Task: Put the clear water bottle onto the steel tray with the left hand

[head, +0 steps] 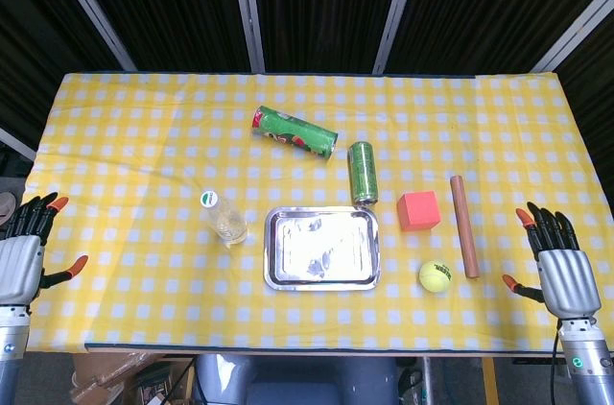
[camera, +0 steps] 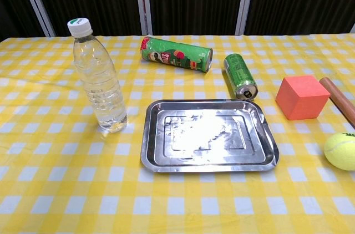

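Fingers (head: 34,213) on the left hand (head: 24,256) are spread apart with nothing in them, and it sits off the near left corner of the table (head: 115,127), well apart from everything. Same deal with the right hand (head: 556,266): fingers apart, holding nothing, parked above the near right part of the table (only the head view shows either hand, the chest view doesn't catch them).

Moving in from the left hand, the water bottle (camera: 100,81) stands upright on the yellow checked cloth, white cap on, just beside the left edge of the tray (camera: 161,159) but not touching it. So it's on the cloth, not on the tray. The tray is shiny and has nothing in it.

Behind the tray there's a green chip tube (camera: 177,54) lying on its side, and a green can (camera: 239,75) also lying down near the tray's far right corner. Right of the tray: an orange-red cube (camera: 302,97), a tennis ball (camera: 341,151) nearer the front edge, and a brown wooden rod (head: 464,226) lying flat just past the cube and ball, between them and the right hand.
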Tool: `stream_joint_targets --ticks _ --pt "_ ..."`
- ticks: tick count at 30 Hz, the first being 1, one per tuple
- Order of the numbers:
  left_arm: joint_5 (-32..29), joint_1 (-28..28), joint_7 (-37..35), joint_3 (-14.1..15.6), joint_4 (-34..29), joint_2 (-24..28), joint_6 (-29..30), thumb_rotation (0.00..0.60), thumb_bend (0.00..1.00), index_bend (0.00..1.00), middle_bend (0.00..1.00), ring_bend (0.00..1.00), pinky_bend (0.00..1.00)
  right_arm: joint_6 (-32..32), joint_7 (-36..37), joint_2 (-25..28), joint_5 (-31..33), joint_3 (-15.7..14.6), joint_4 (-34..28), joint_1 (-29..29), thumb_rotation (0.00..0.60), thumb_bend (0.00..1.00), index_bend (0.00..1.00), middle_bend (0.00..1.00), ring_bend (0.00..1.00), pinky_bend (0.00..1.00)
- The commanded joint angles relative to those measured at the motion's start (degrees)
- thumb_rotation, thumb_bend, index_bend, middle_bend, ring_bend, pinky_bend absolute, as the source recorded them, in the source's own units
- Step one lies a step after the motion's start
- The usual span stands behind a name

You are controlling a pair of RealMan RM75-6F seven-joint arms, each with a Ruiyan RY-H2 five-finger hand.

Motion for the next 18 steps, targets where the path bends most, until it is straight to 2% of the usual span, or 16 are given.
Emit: stream_joint_targets --ticks 1,9,18 --pt "-0.3 0.1 0.8 0.0 -0.4 0.1 -0.3 0.600 0.26 0.11 0.05 0.00 0.00 0.2 0.1 0.2 0.0 0.0 0.0 -0.2 0.600 0.05 0.01 0.00 0.00 0.00" --pt "0.4 0.1 2.0 0.4 -1.8 0.1 -0.4 0.600 0.26 0.11 0.05 0.00 0.00 1.0 0.7 0.7 -0.1 0.1 -0.4 -0.6 0.600 0.05 0.01 0.00 0.00 0.00" --pt "-0.1 -0.3 -0.1 0.0 -1.2 -0.2 -1.7 0.600 0.26 0.11 0.04 0.00 0.00 0.6 0.3 0.7 0.3 -0.1 -0.3 -0.9 0.600 0.05 0.01 0.00 0.00 0.00"
